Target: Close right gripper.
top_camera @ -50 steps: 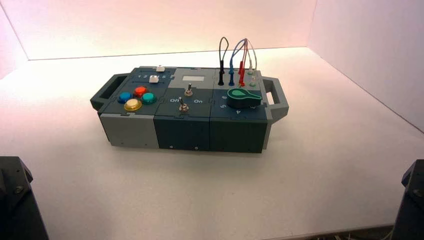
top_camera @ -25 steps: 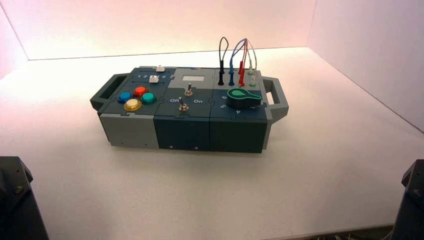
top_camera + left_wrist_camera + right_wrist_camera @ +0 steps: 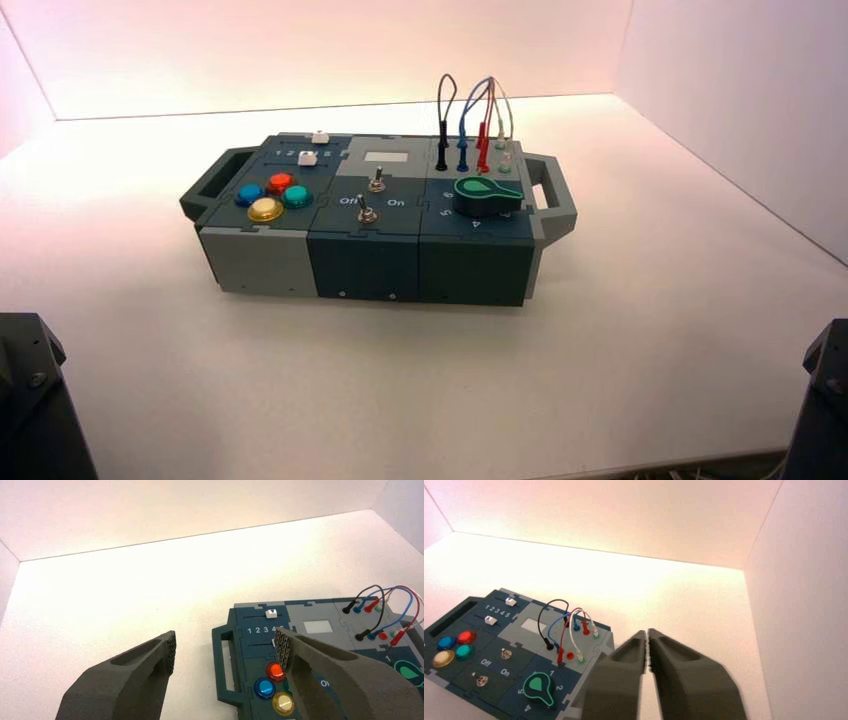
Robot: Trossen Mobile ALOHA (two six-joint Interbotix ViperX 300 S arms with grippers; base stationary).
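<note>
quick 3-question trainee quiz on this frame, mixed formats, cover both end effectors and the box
1. True or false: the right end effector is shut on the green knob.
2. Multiple choice: the left end effector is A) open, holding nothing B) shut on a wire C) pressing the red button.
3. Fill in: in the right wrist view, the words beside the two toggle switches are "Off" and "___".

Key:
1. False. Its fingers are together, but in the air, off the box.
2. A
3. On
</note>
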